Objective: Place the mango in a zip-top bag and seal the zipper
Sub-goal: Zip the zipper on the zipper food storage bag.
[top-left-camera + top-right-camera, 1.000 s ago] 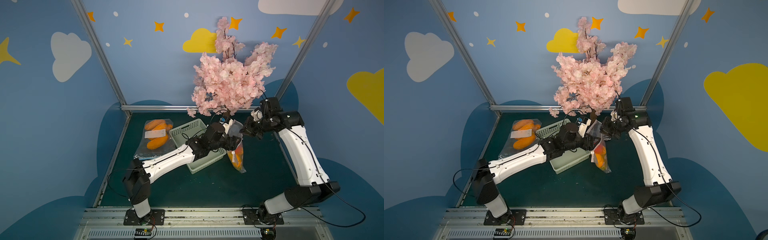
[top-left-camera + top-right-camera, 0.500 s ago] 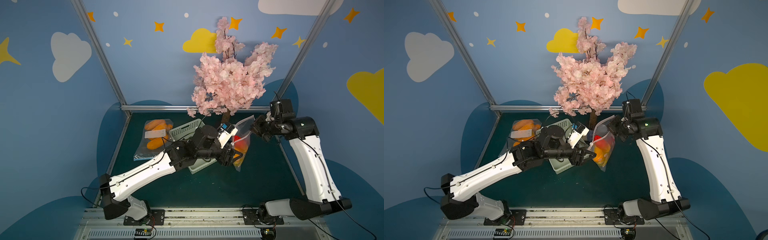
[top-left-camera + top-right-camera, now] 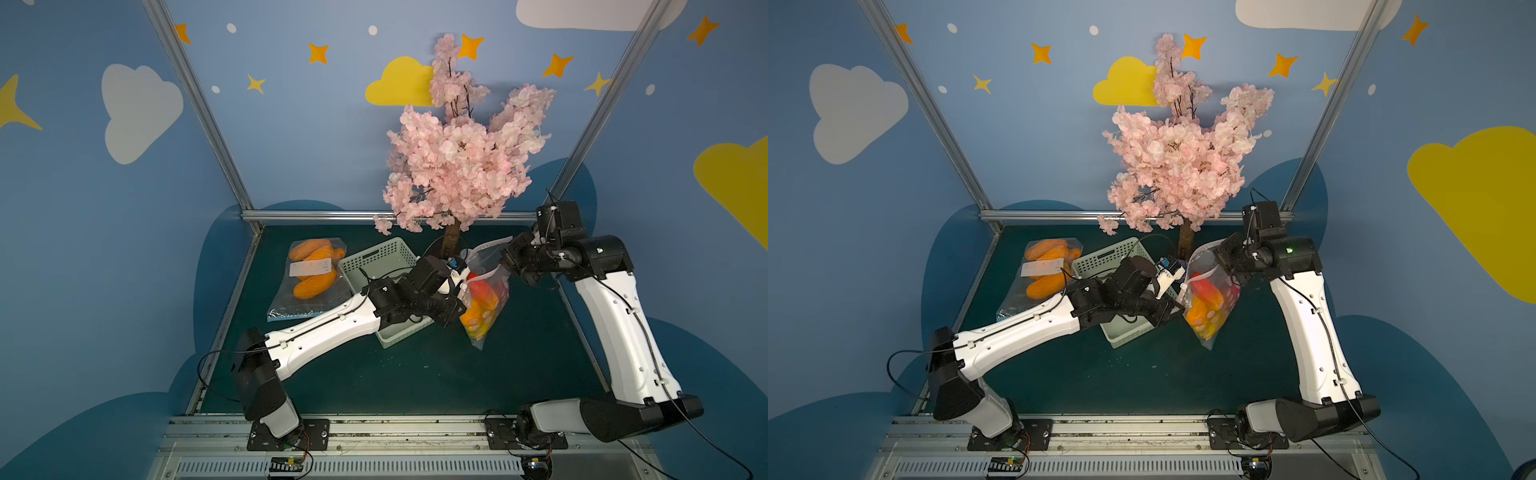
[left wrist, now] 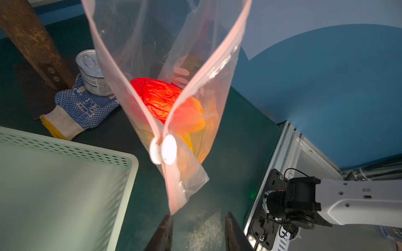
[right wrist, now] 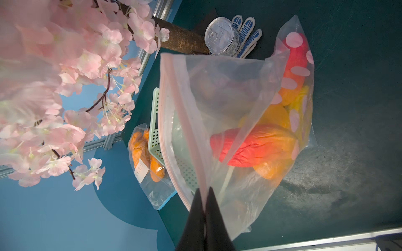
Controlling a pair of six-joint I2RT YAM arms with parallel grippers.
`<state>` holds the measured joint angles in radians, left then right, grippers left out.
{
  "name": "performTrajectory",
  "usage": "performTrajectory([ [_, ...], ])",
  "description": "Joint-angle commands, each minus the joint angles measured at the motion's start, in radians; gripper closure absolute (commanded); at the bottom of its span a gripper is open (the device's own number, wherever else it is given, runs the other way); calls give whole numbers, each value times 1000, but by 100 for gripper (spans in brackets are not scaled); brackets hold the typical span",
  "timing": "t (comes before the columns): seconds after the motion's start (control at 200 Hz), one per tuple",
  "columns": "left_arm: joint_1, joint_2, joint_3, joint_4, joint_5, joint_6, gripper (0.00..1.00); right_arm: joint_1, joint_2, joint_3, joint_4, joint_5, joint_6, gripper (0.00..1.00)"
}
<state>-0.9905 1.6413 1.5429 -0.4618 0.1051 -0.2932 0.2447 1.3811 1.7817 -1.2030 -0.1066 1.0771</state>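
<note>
- Right of center in both top views, the zip-top bag (image 3: 488,266) hangs over the green bench (image 3: 415,374), with the red-orange mango (image 3: 481,291) inside it.
- The right gripper (image 5: 204,203) is pressed together on the bag's top edge, pinching it.
- The left gripper (image 4: 198,227) is spread, its 2 fingertips just beside the bag's other corner, holding nothing.
- The white slider (image 4: 164,150) sits near that corner; the zipper beyond it gapes.
- A pale green basket (image 3: 376,257) sits just left of the bag.
</note>
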Motion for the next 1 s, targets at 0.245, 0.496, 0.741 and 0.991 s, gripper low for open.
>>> performTrajectory([
  [0.245, 46, -7, 32, 25, 2, -13, 39, -13, -27, -4, 39, -23, 8, 100],
  [0.496, 67, -96, -34, 68, -6, 27, 32, -21, -19, -2, 47, -44, 0, 100],
  [0.741, 104, -81, -72, 57, 117, 56, 31, -23, -21, -17, 55, -56, 4, 100],
  [0.991, 120, 46, 50, 11, 245, 69, 49, -25, -30, -21, 56, -59, 8, 100],
])
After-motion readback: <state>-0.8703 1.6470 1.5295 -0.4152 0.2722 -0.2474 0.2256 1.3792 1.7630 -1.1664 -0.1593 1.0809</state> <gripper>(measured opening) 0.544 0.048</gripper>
